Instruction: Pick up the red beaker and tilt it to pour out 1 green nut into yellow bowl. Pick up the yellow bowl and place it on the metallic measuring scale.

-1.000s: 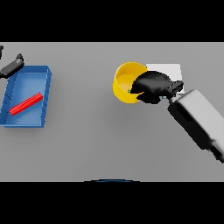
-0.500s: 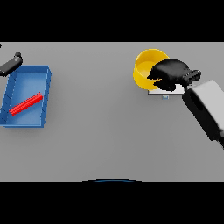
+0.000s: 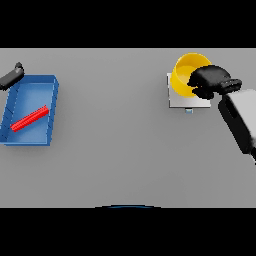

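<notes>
Basically the yellow bowl (image 3: 186,74) is gripped at its rim by the curled right hand (image 3: 210,81) above the metallic measuring scale (image 3: 181,98), probably not quite seated yet, so it should be centred, lowered flat, then let go gently.

1. My right hand (image 3: 210,80) was dark, nearly black, with rounded, bulky fingers.
2. My right forearm (image 3: 240,120) was a pale grey and white block with a darker edge along one side.
3. My left hand (image 3: 12,76) showed as a dark grey, slim shape.
</notes>
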Action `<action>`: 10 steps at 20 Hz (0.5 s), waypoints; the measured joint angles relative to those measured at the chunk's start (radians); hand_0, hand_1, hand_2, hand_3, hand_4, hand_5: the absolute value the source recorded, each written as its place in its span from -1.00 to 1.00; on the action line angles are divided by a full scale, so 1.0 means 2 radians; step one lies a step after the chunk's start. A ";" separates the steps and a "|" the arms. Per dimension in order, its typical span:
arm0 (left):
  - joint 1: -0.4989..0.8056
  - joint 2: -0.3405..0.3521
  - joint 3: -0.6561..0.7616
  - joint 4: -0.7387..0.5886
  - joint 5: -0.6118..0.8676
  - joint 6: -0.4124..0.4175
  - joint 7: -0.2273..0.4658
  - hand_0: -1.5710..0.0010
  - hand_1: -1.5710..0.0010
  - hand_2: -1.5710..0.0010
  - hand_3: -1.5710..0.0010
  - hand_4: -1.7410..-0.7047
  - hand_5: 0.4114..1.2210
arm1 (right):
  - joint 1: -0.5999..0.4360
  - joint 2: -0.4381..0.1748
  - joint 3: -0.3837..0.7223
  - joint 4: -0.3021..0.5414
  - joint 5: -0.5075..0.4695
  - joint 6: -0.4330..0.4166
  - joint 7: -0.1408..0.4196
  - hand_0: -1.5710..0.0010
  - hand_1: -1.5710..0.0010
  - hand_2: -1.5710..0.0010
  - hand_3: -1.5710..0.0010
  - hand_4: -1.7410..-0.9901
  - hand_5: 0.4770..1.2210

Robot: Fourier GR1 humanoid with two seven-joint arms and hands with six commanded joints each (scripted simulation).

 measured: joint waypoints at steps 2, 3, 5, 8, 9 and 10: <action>-0.004 0.001 0.001 0.000 0.000 0.000 0.006 1.00 1.00 1.00 1.00 0.73 -0.08 | -0.001 -0.001 0.003 0.015 0.004 -0.005 -0.010 -0.82 -0.59 -0.72 -0.98 -0.97 1.00; -0.005 0.001 -0.001 0.001 -0.002 0.000 0.011 1.00 1.00 1.00 1.00 0.73 -0.08 | -0.001 -0.004 0.002 0.020 0.004 -0.005 -0.019 -0.79 -0.56 -0.70 -0.98 -0.97 1.00; -0.005 -0.001 -0.001 0.005 -0.001 -0.003 0.012 1.00 1.00 1.00 1.00 0.74 -0.10 | 0.006 -0.003 0.003 0.014 0.002 -0.006 -0.017 -0.78 -0.53 -0.68 -0.99 -0.97 1.00; -0.001 0.001 0.000 0.003 0.001 -0.005 0.001 1.00 1.00 1.00 1.00 0.74 -0.11 | 0.002 0.005 -0.001 0.020 -0.002 -0.004 -0.007 -0.79 -0.50 -0.65 -0.96 -0.81 1.00; -0.006 -0.003 0.001 0.008 0.001 -0.008 0.001 1.00 1.00 1.00 1.00 0.73 -0.11 | 0.000 0.002 -0.005 0.020 -0.006 0.002 -0.008 -0.79 -0.46 -0.51 -0.77 -0.74 1.00; -0.007 -0.003 0.001 0.010 0.002 -0.010 0.001 1.00 1.00 1.00 1.00 0.73 -0.10 | 0.002 0.001 -0.006 0.020 -0.007 0.004 -0.004 -0.69 -0.32 -0.33 -0.58 -0.68 0.82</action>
